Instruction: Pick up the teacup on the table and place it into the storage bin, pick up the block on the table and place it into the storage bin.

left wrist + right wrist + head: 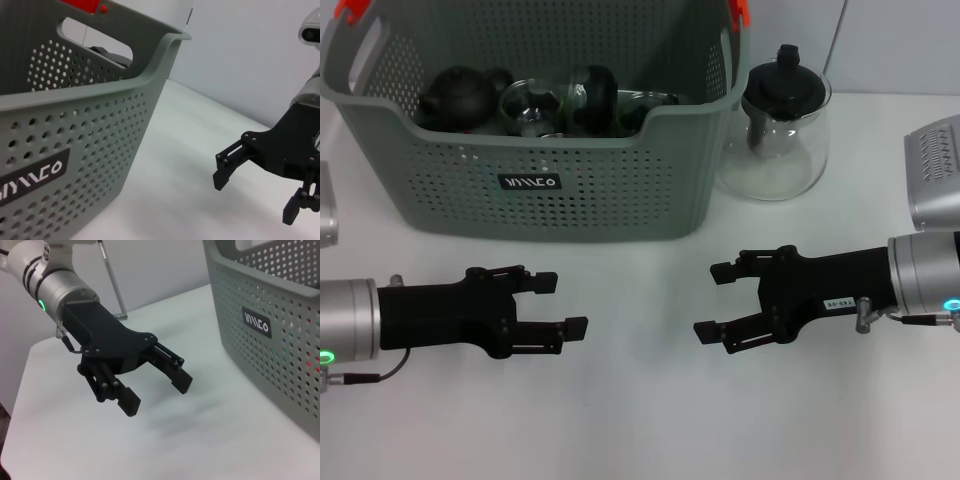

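The grey-green storage bin [570, 190] stands at the back of the white table; its wall also fills the left wrist view [90, 150] and the right wrist view [280, 340]. Inside it a clear glass teacup [530, 108] lies between a dark teapot [460, 95] and other dark and glass ware. The block is out of view. My left gripper [565, 305] hovers open and empty in front of the bin, and also shows in the right wrist view [156, 395]. My right gripper [712, 300] faces it, open and empty, and the left wrist view shows it too [256, 197].
A glass teapot with a black lid [778, 130] stands right of the bin. A grey device [935, 170] sits at the right edge and another grey object [325, 210] at the left edge. Bare white tabletop [640, 420] lies between and before the grippers.
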Controlling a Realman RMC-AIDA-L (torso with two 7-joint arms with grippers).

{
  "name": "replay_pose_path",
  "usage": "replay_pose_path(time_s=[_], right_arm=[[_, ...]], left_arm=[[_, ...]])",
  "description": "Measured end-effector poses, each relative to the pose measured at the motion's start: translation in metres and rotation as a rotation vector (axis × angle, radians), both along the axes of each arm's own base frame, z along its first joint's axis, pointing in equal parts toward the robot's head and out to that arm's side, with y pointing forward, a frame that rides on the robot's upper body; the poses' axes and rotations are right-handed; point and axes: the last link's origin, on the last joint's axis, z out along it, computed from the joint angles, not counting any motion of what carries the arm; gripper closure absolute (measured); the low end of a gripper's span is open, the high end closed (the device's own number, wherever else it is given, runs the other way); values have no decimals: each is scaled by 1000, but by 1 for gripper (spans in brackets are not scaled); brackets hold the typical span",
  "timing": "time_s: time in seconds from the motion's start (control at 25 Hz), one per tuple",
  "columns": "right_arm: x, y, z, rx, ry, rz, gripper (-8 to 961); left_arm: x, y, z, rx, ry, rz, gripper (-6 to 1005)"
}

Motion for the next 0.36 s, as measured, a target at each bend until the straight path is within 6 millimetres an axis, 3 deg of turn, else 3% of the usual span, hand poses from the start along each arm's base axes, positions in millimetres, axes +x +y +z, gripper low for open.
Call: replay_pose_path(time_s=[0.36], right_arm=[[3, 0, 1, 6, -10, -6, 8]], left_arm=[[0, 0, -6, -2, 0, 3, 150]])
